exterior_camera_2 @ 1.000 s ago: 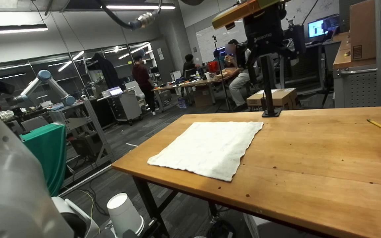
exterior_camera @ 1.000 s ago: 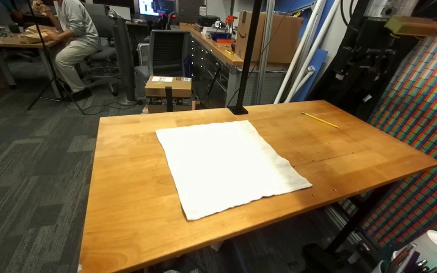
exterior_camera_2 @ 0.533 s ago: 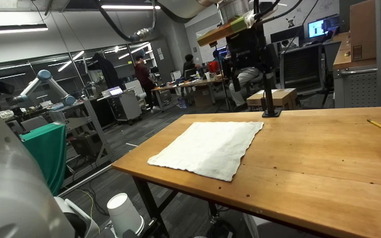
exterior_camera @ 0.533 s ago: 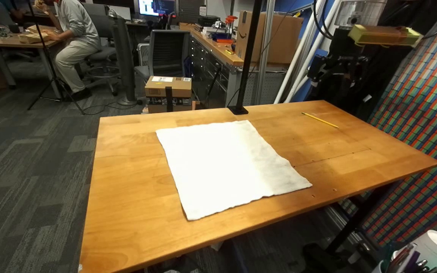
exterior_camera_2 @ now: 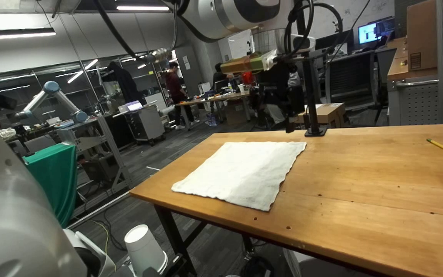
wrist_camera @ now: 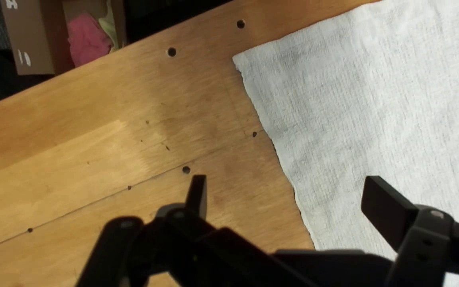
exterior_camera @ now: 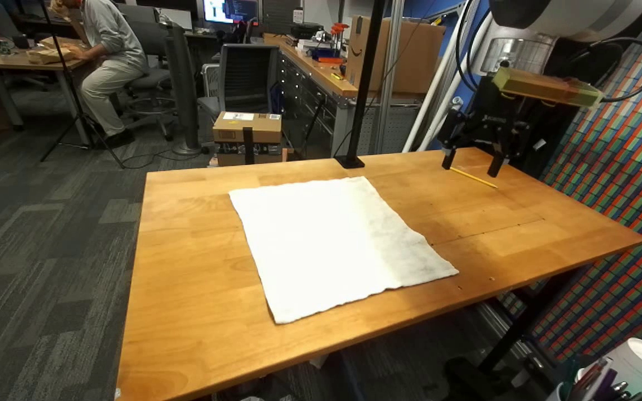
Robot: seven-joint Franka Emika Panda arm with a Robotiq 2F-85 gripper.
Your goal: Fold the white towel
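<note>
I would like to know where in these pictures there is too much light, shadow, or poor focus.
In an exterior view, the roughly square white cloth towel is mostly washed out; in both exterior views, a greyish shadow covers part of it; in the wrist view, its weave shows clearly, while the black two-fingered gripper looks slightly soft.

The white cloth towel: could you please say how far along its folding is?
No fold looks done: the white cloth towel lies flat on the brown wooden tabletop. Nothing is in hand: the black end effector hangs open. With the towel spread, gripping and folding remain.
</note>
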